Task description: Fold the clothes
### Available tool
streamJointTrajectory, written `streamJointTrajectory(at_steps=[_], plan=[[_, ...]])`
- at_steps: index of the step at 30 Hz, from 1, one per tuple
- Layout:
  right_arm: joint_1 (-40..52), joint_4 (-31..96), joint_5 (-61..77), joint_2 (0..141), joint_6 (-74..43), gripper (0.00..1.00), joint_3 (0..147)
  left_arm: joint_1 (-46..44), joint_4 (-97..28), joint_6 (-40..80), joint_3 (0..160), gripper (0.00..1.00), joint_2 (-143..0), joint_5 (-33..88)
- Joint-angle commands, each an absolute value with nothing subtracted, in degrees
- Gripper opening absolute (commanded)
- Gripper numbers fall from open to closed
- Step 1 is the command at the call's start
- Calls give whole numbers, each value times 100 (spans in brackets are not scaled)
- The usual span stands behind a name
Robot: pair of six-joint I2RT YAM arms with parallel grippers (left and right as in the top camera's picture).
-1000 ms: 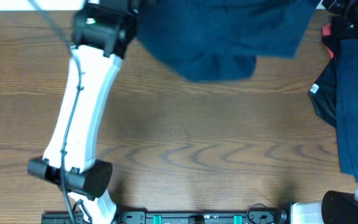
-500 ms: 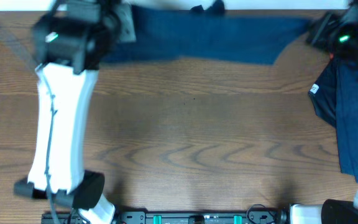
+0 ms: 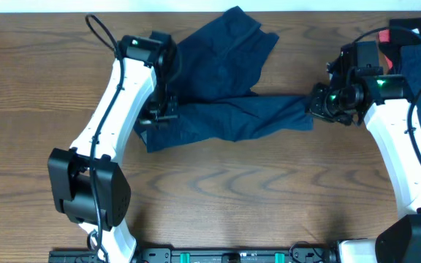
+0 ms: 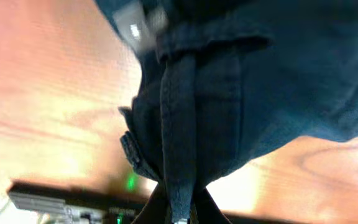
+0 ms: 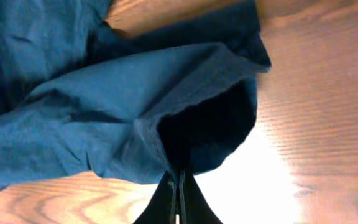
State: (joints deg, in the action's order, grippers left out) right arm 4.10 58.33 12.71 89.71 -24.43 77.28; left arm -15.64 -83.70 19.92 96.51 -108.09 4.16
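A dark navy-blue pair of trousers [image 3: 225, 109] hangs from both grippers above the wooden table [image 3: 218, 197], only its far part resting on it, one leg reaching up to the far edge and the other stretched to the right. My left gripper [image 3: 159, 117] is shut on the waistband end at the left; the left wrist view shows cloth [image 4: 185, 112] pinched between the fingers [image 4: 180, 208] and a small white label [image 4: 135, 28]. My right gripper [image 3: 319, 106] is shut on the leg's end; the right wrist view shows cloth [image 5: 135, 106] in its fingers [image 5: 179, 186].
More clothes lie at the table's far right: a navy piece [image 3: 419, 62] and a red piece [image 3: 393, 44], partly under my right arm. The table's far edge runs just behind the trousers.
The trousers were held stretched wide at the table's far edge. Both grippers have moved toward the front and inward, and the cloth is now lower, its near side still held up off the table.
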Motion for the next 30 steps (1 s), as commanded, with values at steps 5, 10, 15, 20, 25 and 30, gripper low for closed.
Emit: streamJointTrajectory(at_steps=[5,10,15,20,25,30], plan=[[252,6117,867,8372,-2829,1,7749,-2250,-8374,2329,8982,6,-10090,600],[-49,6580,268,7540,-2961,1,7749,-2825,-8438,2703,8847,6,-9349,569],[-228,7081,233,6726,-2853,1,7749,-3070,-8663,2891,8844,6,-8764,517],[-228,7634,16,6359,-2801,1,7749,-3162,-9177,2993,8844,6,-8582,519],[-228,7996,-305,6261,-2827,1,7749,-3341,-9682,3247,8840,6,-8444,521],[-228,7972,-325,6147,-2961,1,7752,-3750,-9682,3771,8827,6,-7778,534]])
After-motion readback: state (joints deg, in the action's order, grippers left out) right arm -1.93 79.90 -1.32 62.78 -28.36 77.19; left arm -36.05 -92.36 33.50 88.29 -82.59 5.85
